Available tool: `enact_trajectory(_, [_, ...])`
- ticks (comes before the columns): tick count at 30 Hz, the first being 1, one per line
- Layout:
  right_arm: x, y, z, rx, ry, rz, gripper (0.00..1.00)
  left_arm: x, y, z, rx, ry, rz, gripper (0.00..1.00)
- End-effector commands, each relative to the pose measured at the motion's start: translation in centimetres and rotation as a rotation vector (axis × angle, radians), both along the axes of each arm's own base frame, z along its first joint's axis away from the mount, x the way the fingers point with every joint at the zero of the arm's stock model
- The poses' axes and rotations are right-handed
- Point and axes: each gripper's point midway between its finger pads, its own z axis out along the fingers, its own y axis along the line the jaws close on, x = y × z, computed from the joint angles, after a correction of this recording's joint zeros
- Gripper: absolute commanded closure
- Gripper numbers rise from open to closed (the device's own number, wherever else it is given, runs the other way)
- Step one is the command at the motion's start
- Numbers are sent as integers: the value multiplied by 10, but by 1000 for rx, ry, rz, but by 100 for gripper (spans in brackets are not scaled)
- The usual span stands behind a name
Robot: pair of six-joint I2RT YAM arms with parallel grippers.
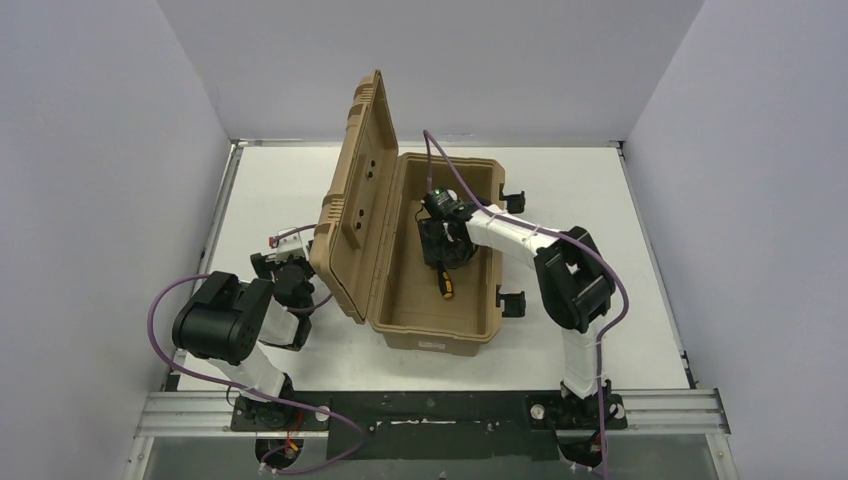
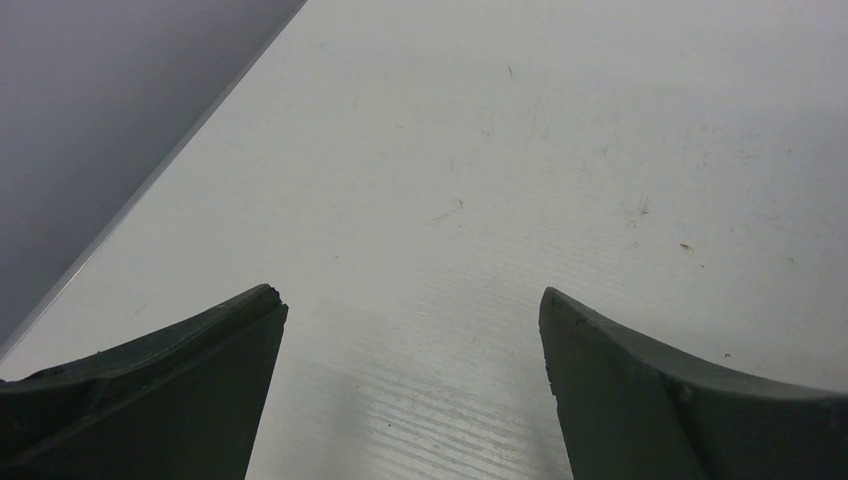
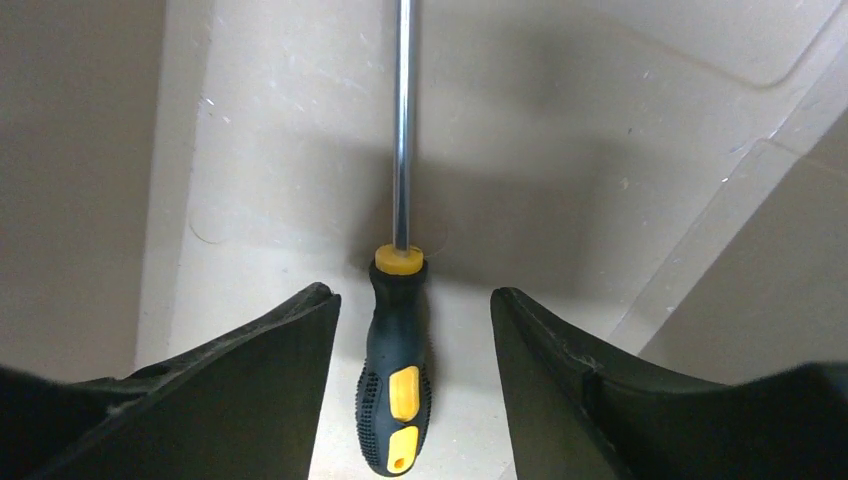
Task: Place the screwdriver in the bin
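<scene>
The tan bin (image 1: 480, 325) stands open at the table's middle, its ribbed lid (image 1: 355, 200) upright on the left. The screwdriver (image 1: 445, 283), black handle with yellow inserts and a thin metal shaft, lies on the bin's floor. In the right wrist view the screwdriver (image 3: 398, 380) lies between the fingers, touching neither. My right gripper (image 1: 440, 250) is open inside the bin, just above the screwdriver; it also shows in the right wrist view (image 3: 415, 305). My left gripper (image 1: 285, 270) is open and empty, left of the lid, over bare table (image 2: 410, 300).
Two black latches (image 1: 513, 197) (image 1: 512, 302) stick out on the bin's right side. The bin's tan walls (image 3: 80, 180) close in around the right gripper. Grey walls enclose the white table (image 1: 280, 180) on three sides.
</scene>
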Motion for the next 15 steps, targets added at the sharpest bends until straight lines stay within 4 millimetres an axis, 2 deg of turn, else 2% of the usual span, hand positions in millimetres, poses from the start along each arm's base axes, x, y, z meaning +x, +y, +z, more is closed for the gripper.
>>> enact_trajectory(1, [29, 11, 52, 43, -131, -34, 38, 6, 0, 13, -21, -54, 2, 3])
enact_trajectory(4, [38, 16, 86, 76, -190, -15, 29, 6, 0, 13, -21, -53, 3, 3])
enact_trajectory(9, [52, 13, 133, 137, -300, 40, 1, 6, 0, 13, -21, -55, 2, 3])
enact_trajectory(12, [58, 2, 157, 162, -394, 65, 0, 6, 0, 13, -22, -54, 2, 3])
enact_trajectory(15, [68, -20, 186, 185, -505, 23, 0, 6, 0, 13, -22, -54, 1, 3])
